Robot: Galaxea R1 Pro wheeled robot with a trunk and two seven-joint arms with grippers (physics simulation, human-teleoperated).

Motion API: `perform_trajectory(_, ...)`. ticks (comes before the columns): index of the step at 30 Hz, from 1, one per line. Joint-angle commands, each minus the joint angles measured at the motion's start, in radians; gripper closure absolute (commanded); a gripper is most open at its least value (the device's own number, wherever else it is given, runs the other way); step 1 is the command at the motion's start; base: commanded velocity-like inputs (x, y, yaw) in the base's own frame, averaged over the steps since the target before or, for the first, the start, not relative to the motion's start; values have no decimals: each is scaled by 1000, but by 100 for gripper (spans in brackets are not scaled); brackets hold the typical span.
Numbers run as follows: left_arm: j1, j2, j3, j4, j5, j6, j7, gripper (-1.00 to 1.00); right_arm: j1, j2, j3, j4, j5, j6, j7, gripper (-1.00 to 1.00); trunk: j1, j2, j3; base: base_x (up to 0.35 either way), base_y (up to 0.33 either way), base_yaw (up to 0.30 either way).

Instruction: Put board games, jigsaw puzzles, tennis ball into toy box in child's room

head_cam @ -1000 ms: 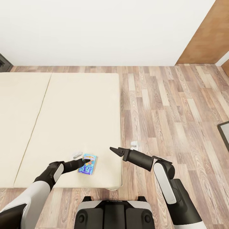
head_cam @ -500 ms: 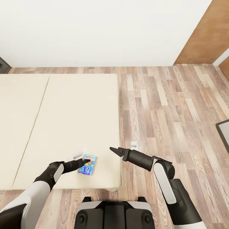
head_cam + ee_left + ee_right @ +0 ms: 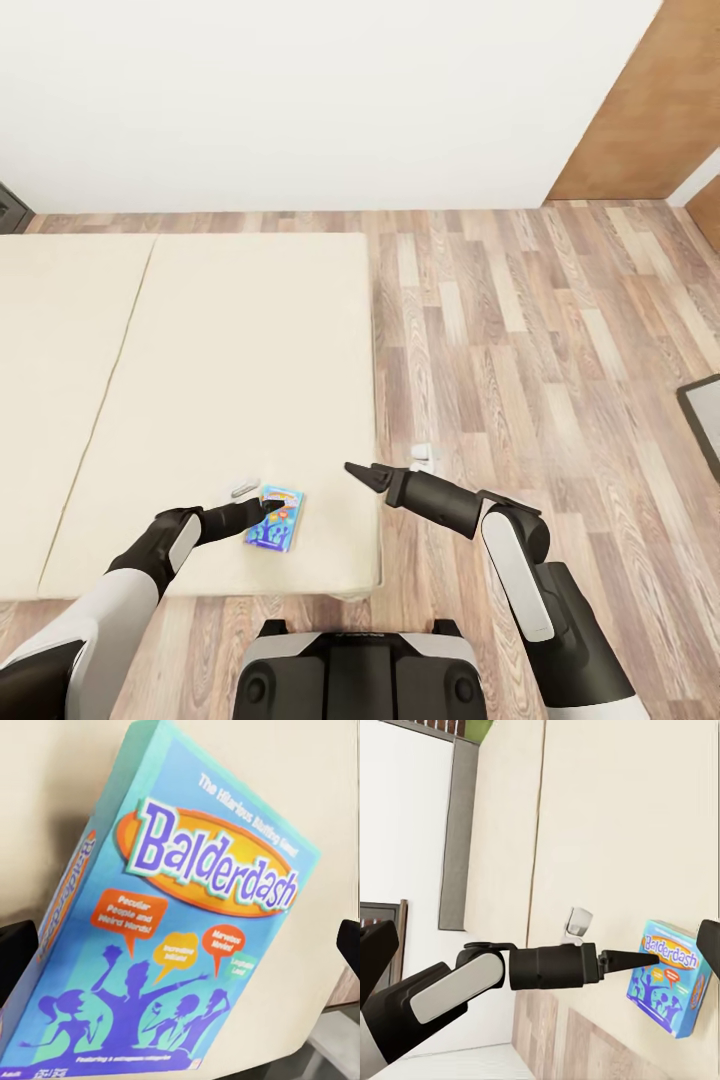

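The glossy blue board game lies flat near the cream bed's front right corner. The left claw straddles it, spread; the right claw hangs over the bed edge, grip unclear, beside wide plank floor.

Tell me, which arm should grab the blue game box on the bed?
The left. Its gripper is already at the Balderdash box, fingers spread on either side in the left wrist view. The right gripper hangs over the bed's edge, pointing elsewhere, farther from the box.
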Motion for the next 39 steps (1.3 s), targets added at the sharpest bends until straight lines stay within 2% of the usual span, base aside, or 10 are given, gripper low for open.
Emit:
perform_trajectory(1, 0, 0, 4, 0, 7, 9, -1, -100, -1, 0, -1, 0, -1, 6, 1, -100, 0, -1, 0, 0, -53, -111)
perform_trajectory(31, 0, 1, 5, -1, 7, 11, -9, -100, -1, 0, -5, -2, -2, 6, 2, -100, 0, -1, 2, -13, -32, -10)
perform_trajectory(39, 0, 1, 5, -2, 7, 10, -9, -100, -1, 0, -5, -2, -2, 6, 2, -100, 0, -1, 2, -75, -147, 0)
